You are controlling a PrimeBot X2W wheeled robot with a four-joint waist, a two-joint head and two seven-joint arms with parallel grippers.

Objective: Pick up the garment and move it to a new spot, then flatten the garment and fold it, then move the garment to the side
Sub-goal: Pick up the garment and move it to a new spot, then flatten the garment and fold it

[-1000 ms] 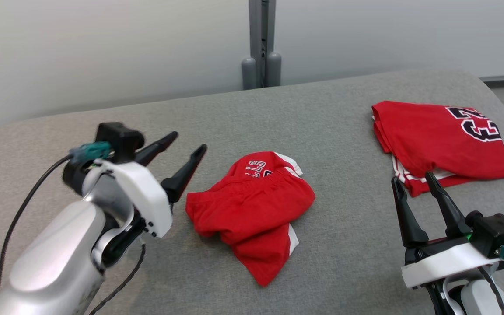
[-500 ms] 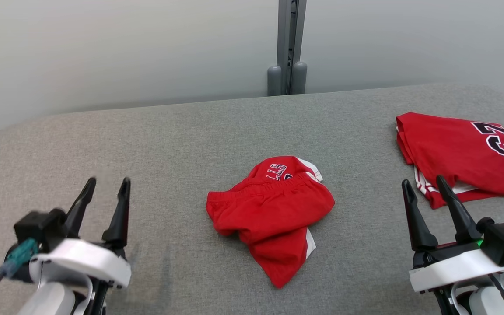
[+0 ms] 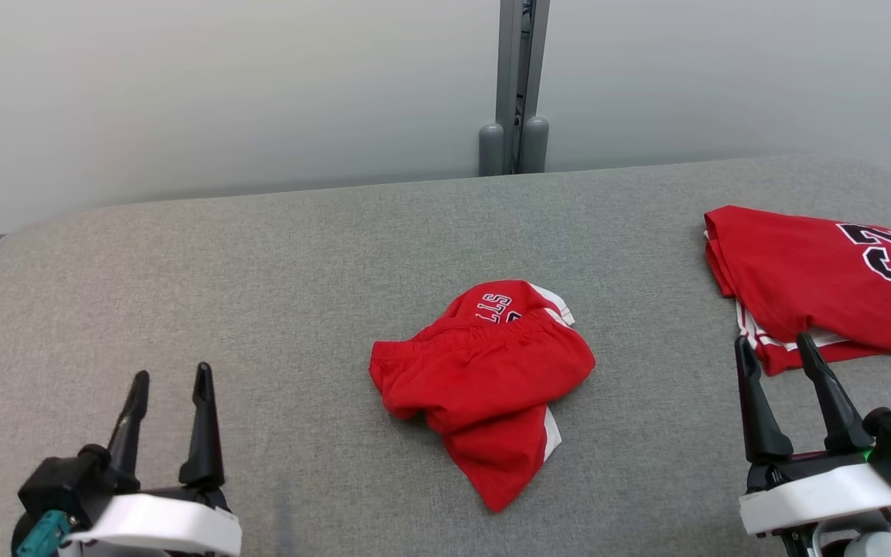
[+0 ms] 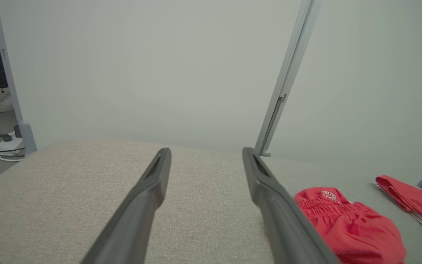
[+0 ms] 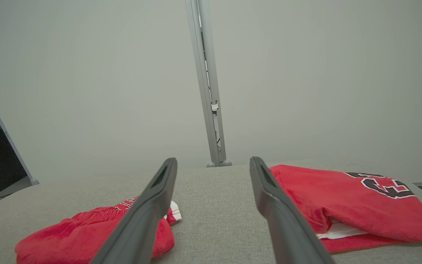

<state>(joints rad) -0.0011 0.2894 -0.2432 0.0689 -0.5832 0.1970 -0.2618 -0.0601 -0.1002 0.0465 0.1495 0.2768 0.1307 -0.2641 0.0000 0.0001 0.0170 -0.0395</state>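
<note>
Step in hand: first pick-up, not yet begun. Crumpled red shorts (image 3: 484,379) lie mid-worktop (image 3: 260,271). Your left hand (image 3: 171,373) and right hand (image 3: 773,340) spread wide, empty. Next: reach in, pinch waistband (image 3: 484,331), avoid folded jersey (image 3: 817,278).

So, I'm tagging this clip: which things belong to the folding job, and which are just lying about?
Job: crumpled red cloth shorts; open left gripper; open right gripper.
Lying about: folded red jersey with black numerals; grey metal post.
</note>
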